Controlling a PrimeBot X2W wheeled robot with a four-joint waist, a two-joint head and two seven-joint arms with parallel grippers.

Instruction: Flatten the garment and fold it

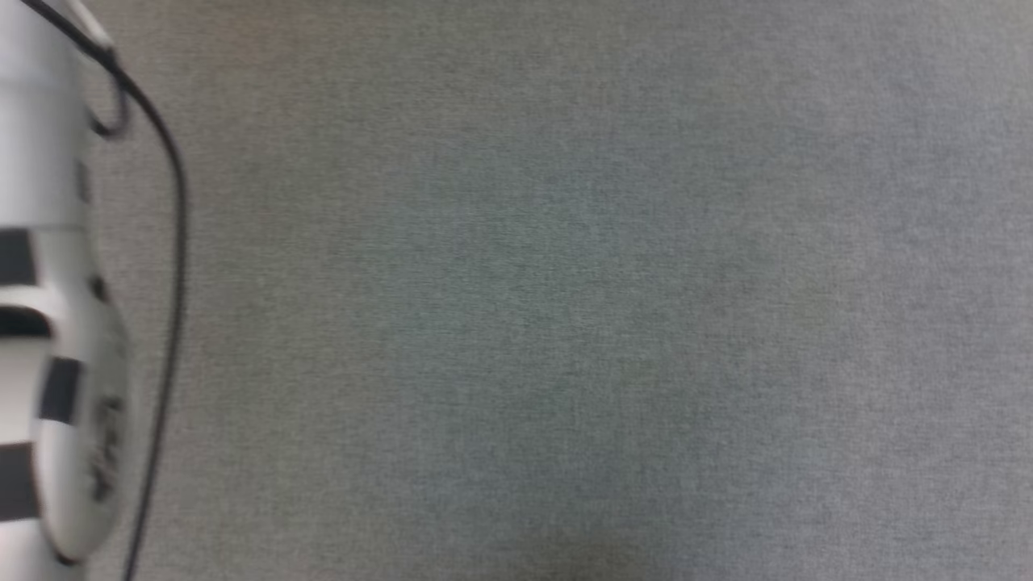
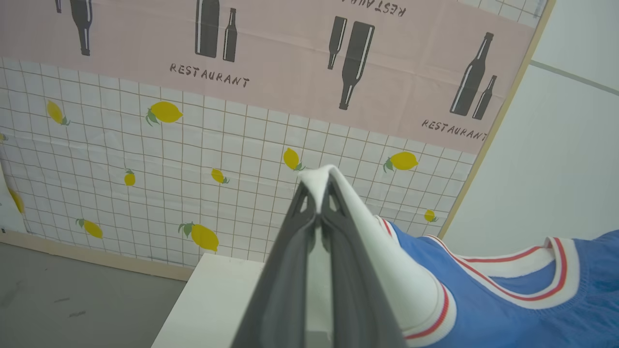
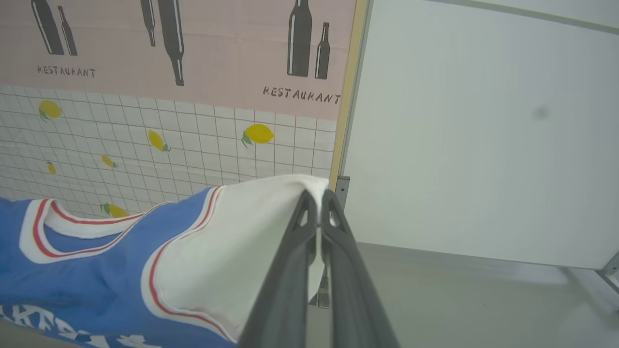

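The left hand [image 2: 319,205] and right hand [image 3: 318,205] each pinch only a white shoulder edge of the garment [image 3: 96,275], so either thin grip may slip and drop it crumpled.

Shows soft, matt knit cloth in the royal-blue jersey with white panels [image 2: 508,324], with a thicker knit band for its red-and-white striped trim [image 2: 532,297]. Reads as matt dark-grey plastic on the long fingers [image 2: 290,280] of the left gripper [image 2: 319,195] and right gripper [image 3: 319,200]. Gives a creased, low-sheen printed sheet for the pink-and-lemon wall covering [image 2: 193,159], fine matt weave on the grey surface [image 1: 565,323], smooth gloss on the pale forearm [image 1: 40,161].
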